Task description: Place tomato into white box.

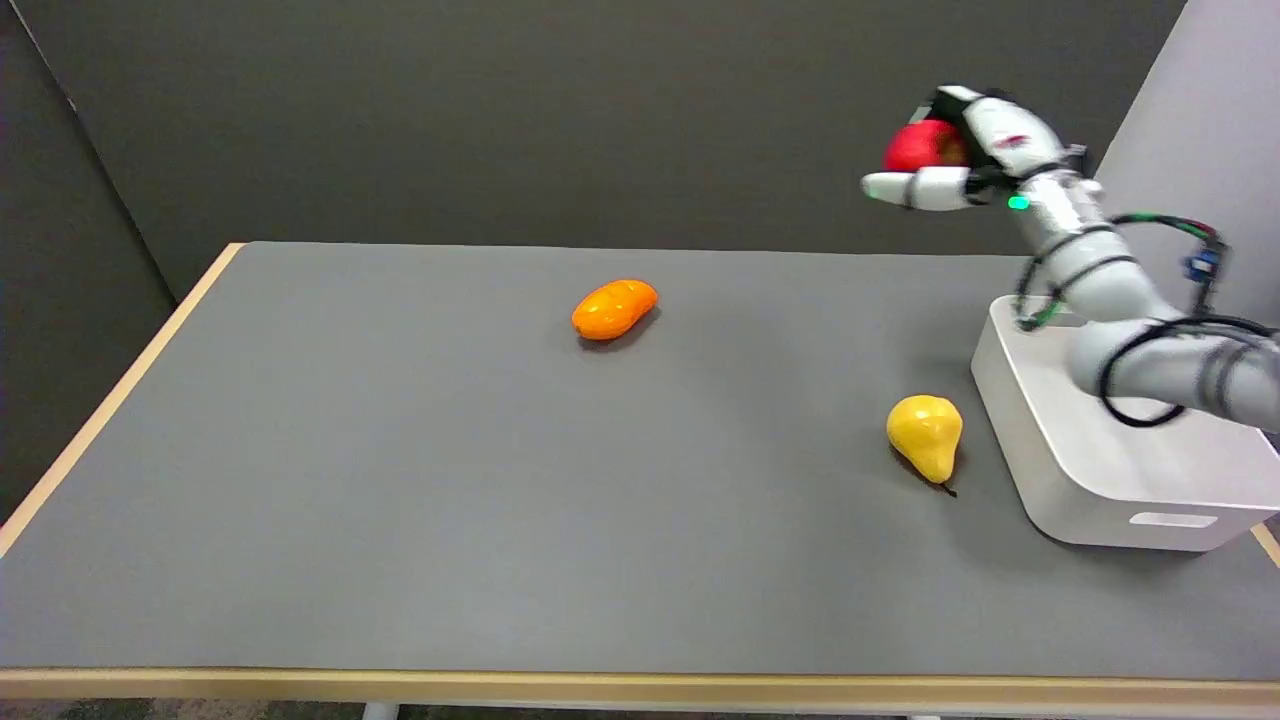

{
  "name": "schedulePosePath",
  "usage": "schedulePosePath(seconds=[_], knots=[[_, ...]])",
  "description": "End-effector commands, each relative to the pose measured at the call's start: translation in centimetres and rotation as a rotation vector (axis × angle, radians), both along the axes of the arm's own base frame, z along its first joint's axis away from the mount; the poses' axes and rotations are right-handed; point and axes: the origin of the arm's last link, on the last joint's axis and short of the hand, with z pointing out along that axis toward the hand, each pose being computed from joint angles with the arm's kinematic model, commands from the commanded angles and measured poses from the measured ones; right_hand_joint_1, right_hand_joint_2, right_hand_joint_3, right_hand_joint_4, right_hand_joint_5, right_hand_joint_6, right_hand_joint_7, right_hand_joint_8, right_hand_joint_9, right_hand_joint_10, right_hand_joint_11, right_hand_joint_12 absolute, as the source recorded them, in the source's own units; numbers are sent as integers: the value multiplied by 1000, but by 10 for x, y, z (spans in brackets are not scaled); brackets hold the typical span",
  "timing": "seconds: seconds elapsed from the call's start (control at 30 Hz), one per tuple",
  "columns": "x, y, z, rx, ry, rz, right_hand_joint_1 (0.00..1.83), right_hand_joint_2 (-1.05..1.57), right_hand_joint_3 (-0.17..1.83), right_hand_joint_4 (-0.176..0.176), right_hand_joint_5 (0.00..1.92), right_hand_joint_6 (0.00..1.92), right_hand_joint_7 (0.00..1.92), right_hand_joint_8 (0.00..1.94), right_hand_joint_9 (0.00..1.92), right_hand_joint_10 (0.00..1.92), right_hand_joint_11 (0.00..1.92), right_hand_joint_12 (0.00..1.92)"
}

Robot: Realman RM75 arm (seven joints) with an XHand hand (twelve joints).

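One view, head | right hand clasps round red tomato high in air, beyond and left of white rounded plastic box | advice: carry it rightward and nearer over the opening, lower inside before letting go.

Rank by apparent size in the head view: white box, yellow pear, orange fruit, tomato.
1. white box, by far the largest.
2. orange fruit and yellow pear: look alike, and the pear is nearer the camera, so unranked.
3. tomato, smallest as seen, but partly hidden in the right hand and farther off.
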Motion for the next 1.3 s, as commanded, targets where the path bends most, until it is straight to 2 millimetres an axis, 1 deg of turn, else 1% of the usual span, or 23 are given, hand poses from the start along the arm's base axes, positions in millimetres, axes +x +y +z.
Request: schedulePosePath(seconds=[0.03,0.13,0.17,0.23,0.3,0.37,0.47,0.53,0.63,0.73,0.87,1.0,1.07,1.1,1.2,1.27,1.3], knots=[[-10,167,110,-384,-150,43,1176,1029,450,-72,625,1563,891,1298,895,1406,907,1812],[-25,183,104,-396,-146,35,1175,1033,443,-70,624,1563,889,1299,894,1383,910,1818],[-28,184,102,-394,-145,35,1175,1037,436,-68,623,1563,887,1299,891,1362,913,1819],[-36,190,93,-379,-140,40,1174,1029,454,-69,624,1566,888,1303,890,1403,911,1834],[-38,194,88,-369,-137,50,1174,1034,442,-66,624,1563,885,1301,885,1369,911,1840],[-34,197,83,-351,-122,74,1173,1038,436,-63,624,1563,882,1303,882,1351,910,1844],[-18,193,77,-298,-86,120,1172,1031,451,-60,626,1563,881,1311,880,1353,910,1850],[-6,189,75,-255,-102,162,1172,1018,478,-63,627,1567,884,1318,893,1423,911,1848],[12,188,76,-196,-145,212,1172,1012,491,-61,630,1566,884,1323,911,1444,915,1852],[17,196,79,-190,-126,219,1172,1007,498,-58,633,1567,885,1322,915,1450,916,1854],[19,220,83,-209,-114,227,1173,1001,507,-57,637,1565,887,1321,914,1453,917,1854],[13,246,78,-192,-139,213,1175,986,538,-57,641,1571,890,1331,907,1460,928,1863],[3,262,72,-198,-144,179,1175,981,546,-56,643,1572,890,1332,906,1461,930,1864],[-2,265,70,-199,-147,164,1175,980,548,-54,644,1573,890,1332,906,1462,931,1865],[-23,273,64,-204,-163,101,1175,977,554,-53,645,1574,890,1334,907,1463,931,1868],[-39,277,66,-251,-177,71,1175,976,556,-52,646,1573,890,1335,908,1464,931,1869],[-41,278,68,-260,-177,65,1175,976,556,-52,646,1573,890,1335,908,1465,931,1869]])
